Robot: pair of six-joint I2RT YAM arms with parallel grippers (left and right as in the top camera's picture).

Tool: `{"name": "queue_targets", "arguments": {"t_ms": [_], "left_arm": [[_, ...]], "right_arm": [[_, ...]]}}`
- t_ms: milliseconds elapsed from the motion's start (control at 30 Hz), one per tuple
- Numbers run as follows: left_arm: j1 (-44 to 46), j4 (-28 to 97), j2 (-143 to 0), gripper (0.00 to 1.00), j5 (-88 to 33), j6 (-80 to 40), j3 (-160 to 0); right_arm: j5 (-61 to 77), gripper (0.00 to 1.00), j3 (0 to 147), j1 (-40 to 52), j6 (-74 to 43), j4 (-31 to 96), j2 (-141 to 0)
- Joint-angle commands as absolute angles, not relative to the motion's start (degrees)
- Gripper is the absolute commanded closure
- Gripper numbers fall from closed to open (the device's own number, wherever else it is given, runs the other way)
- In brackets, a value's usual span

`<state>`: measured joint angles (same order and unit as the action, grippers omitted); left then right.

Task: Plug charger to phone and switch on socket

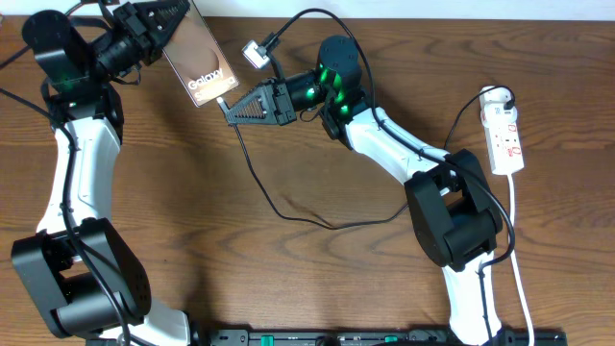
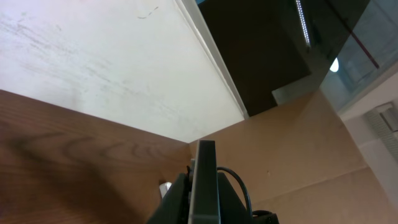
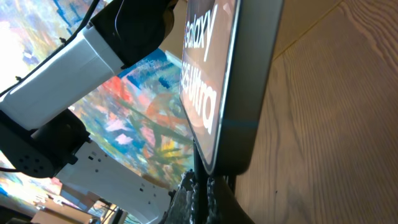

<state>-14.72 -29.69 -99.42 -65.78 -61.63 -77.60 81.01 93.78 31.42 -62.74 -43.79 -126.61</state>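
My left gripper (image 1: 165,27) is shut on the phone (image 1: 199,65) and holds it tilted above the table's far left; its "Galaxy" lettering faces up. In the left wrist view the phone (image 2: 204,177) is edge-on between the fingers (image 2: 204,208). My right gripper (image 1: 233,106) is shut on the charger's plug end, right at the phone's lower edge. The thin black cable (image 1: 261,187) trails off across the table. In the right wrist view the phone (image 3: 233,81) stands just above the closed fingers (image 3: 202,193). The white socket (image 1: 506,135) lies at the far right, apart from both grippers.
A small white-grey wrist camera with its own black lead sits beside the phone, above the right gripper. The charger cable loops over the middle of the wooden table (image 1: 288,279) towards the socket's black plug (image 1: 501,97). A white lead (image 1: 517,259) runs from the socket to the front edge.
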Motion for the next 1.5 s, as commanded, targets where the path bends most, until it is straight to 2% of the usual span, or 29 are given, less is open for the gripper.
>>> {"name": "queue_targets", "arguments": {"t_ms": [0,633,1467], "left_arm": [[-14.13,-30.13,-98.17,0.92,-67.42,-61.54,-78.98],[-12.16,-30.11,-98.17,0.93,-66.13,-61.54,-78.98],[-13.80,-30.11,-98.17,0.93,-64.49,-63.55,-78.98]], "right_arm": [[78.22,0.99,93.95,30.35,-63.24,-44.18,-126.45],[77.49,0.99,93.95,30.00,-65.34,-47.20,-126.45],[77.49,0.99,93.95,29.67,-65.76,-47.18,-126.45]]}}
